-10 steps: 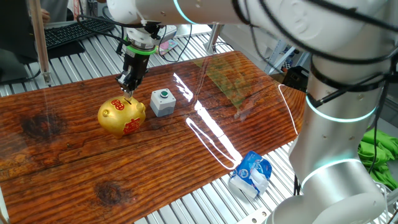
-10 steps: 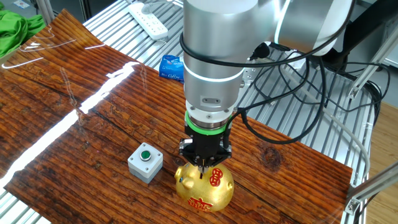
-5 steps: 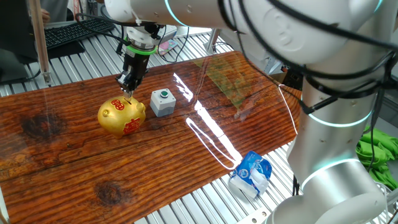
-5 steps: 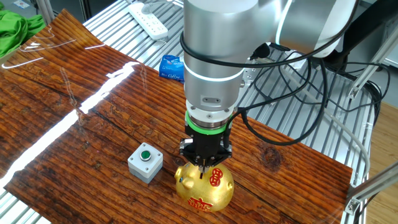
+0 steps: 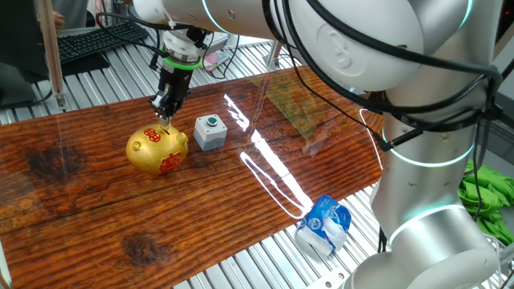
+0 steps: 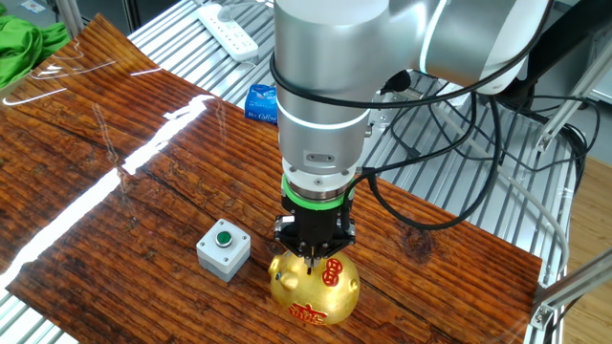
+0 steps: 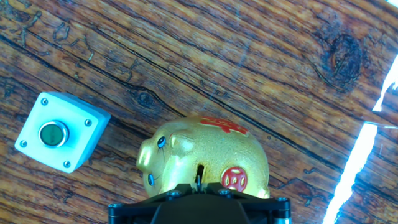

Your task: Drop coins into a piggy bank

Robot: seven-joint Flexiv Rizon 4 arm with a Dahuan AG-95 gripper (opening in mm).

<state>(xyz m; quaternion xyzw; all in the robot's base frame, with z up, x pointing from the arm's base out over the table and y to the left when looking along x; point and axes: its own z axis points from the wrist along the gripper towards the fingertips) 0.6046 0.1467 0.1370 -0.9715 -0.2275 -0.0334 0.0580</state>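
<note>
Hand view: red emblems, unreadable, on gold piggy bank [image 7: 205,162]; fingers [image 5: 166,115] over slot, closure unclear.

Glossy dark-grained wooden desk [image 5: 96,201] streaked with bright light glare, slatted metal frame [image 5: 265,261] beneath it, black keyboard [image 5: 96,40] at the far side, white power strip [image 6: 228,29], green cloth [image 6: 24,48], loose black cables [image 6: 459,124]

We can see the gripper [image 6: 311,256] fingertips in hand view, near the bottom edge. The piggy bank [image 7: 202,163] slot is partly hidden there; any coin is too small to tell.
</note>
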